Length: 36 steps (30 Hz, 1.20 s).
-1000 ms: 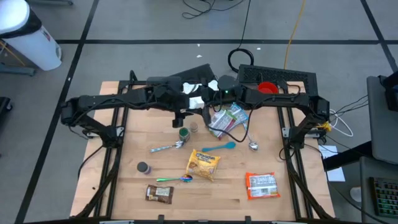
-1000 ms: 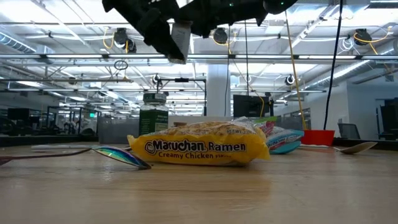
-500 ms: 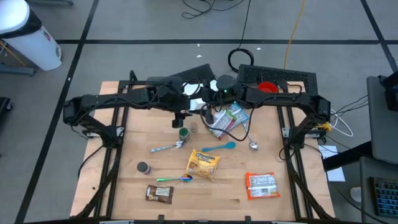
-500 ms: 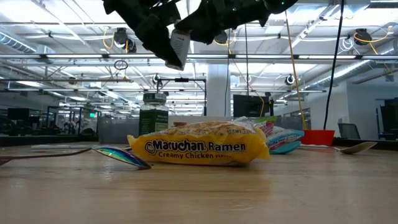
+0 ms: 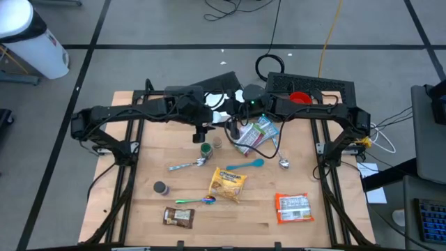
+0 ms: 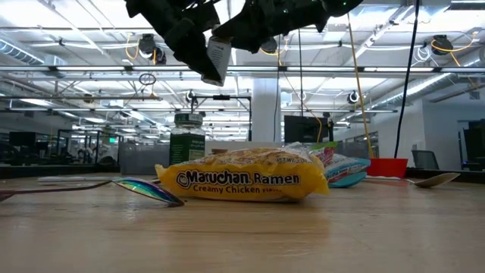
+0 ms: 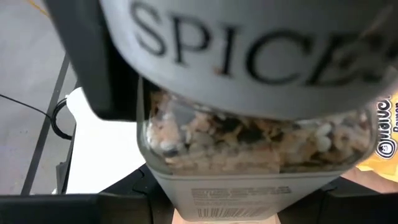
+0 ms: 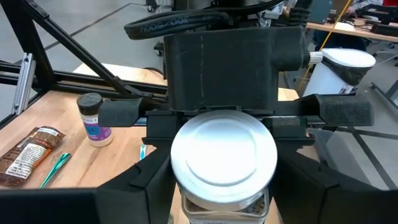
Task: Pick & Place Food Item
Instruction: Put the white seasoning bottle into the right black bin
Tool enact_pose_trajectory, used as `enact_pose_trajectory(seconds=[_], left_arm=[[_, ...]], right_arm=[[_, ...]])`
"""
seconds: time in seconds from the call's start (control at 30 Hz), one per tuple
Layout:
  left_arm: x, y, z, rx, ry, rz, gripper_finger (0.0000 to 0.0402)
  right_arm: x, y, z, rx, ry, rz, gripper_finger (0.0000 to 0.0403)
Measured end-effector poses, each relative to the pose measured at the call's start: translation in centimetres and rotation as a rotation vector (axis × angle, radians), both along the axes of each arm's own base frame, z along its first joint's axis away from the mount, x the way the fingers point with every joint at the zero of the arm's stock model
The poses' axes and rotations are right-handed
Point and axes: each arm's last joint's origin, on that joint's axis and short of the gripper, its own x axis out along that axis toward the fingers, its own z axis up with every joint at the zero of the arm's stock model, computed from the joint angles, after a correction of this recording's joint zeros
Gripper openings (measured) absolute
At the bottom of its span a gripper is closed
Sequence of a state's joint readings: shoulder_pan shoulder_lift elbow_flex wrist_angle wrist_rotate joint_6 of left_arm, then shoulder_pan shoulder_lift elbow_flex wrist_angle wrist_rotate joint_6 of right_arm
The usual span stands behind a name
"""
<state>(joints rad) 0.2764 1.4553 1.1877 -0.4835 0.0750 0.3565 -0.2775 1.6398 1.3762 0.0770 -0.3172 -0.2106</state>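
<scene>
A spice jar (image 8: 224, 155) with a white lid, a grey band reading SPICE (image 7: 249, 50) and a glass body (image 7: 249, 134) hangs high above the table's middle, tilted in the low view (image 6: 217, 59). My left gripper (image 5: 209, 118) comes at it from the left and slants down. My right gripper (image 5: 231, 120) meets it from the right, nearly level. Both are shut on the jar, which touches nothing else. My left gripper has the jar's lower part between its fingers. One dark finger (image 7: 93, 68) lies against each side of the jar's lower end. It slants down from the table's left. The jar is lifted clear and tilted. My right gripper pinches the jar's lid (image 8: 186, 210) end between its two fingers (image 8: 149, 186), one on each side. The fingers come nearly level from the table's right, across the jar. The lid hides the exact contact.
On the table lie a yellow ramen packet (image 5: 228, 184), a green-lidded jar (image 5: 205, 148), a small jar (image 5: 161, 187), a brown bar (image 5: 178, 217), an orange packet (image 5: 293, 207), snack bags (image 5: 254, 134), and spoons (image 5: 245, 166) (image 5: 187, 165). A red bowl (image 5: 300, 98) sits near the far edge.
In the low view my right gripper has tipped down and closed in on the jar from the right. The jar has tilted a little more and stays lifted clear in my left gripper.
</scene>
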Motion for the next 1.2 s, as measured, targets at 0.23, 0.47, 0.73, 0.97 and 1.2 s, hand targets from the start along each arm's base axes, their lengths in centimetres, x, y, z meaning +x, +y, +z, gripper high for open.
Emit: enact_pose_trajectory(seconds=[0.23,0.47,0.73,0.97,1.2], left_arm=[[0.0,0.0,0.0,0.000,0.001,0.000,0.0209],[0.1,0.0,0.1,0.003,-0.007,-0.005,0.0250],[0.0,0.2,0.1,0.059,0.001,0.046,0.0256],[0.0,0.2,0.1,0.078,0.008,0.032,0.0257],[-1.3,1.0,-0.1,0.061,0.088,0.060,0.0257]], right_arm=[[0.0,0.0,0.0,-0.010,0.001,0.001,0.0204],[0.0,0.0,0.0,-0.008,0.001,-0.001,0.0204],[0.0,-0.2,-0.1,-0.022,0.009,-0.056,0.0204],[0.0,-0.3,-0.2,-0.022,0.016,-0.058,0.0204],[-0.3,-0.9,-0.5,0.013,0.054,-0.084,0.0202]])
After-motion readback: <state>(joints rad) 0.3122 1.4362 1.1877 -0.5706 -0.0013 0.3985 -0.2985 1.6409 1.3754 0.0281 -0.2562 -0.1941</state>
